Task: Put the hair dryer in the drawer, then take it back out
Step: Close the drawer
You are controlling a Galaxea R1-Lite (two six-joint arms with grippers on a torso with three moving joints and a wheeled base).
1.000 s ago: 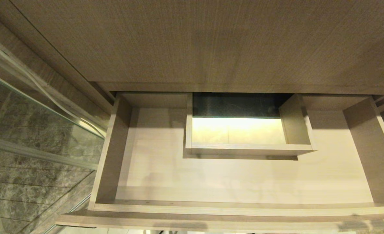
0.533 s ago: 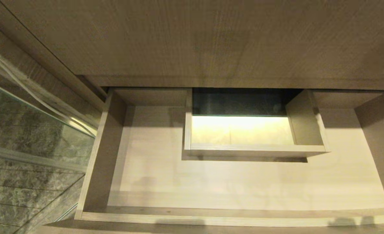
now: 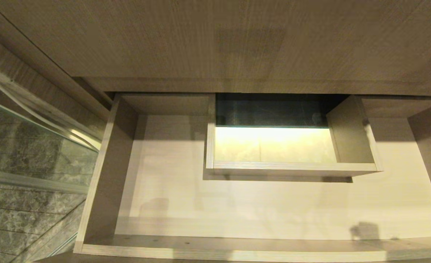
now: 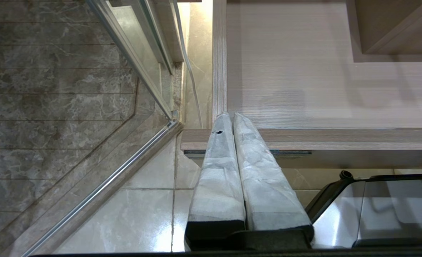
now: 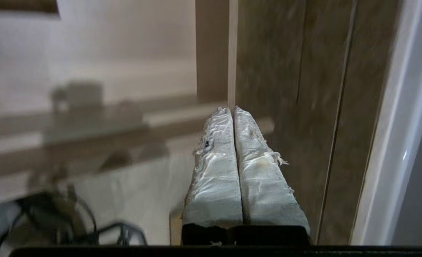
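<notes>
I'm seeing the drawer [image 3: 237, 204] running off the head view's right edge, and dark tangled shapes [image 5: 64, 217] blurring beyond recognition in my right wrist view.

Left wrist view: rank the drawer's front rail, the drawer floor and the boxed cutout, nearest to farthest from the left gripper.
From the left gripper:
1. Front rail, right at the fingertips, at its left end.
2. Drawer floor, just past the rail.
3. Boxed cutout, deepest in the drawer, toward its middle.

The drawer [image 3: 102, 175] stands pulled open, its pale floor bare around the boxed cutout [image 3: 292, 168] at the back.
</notes>
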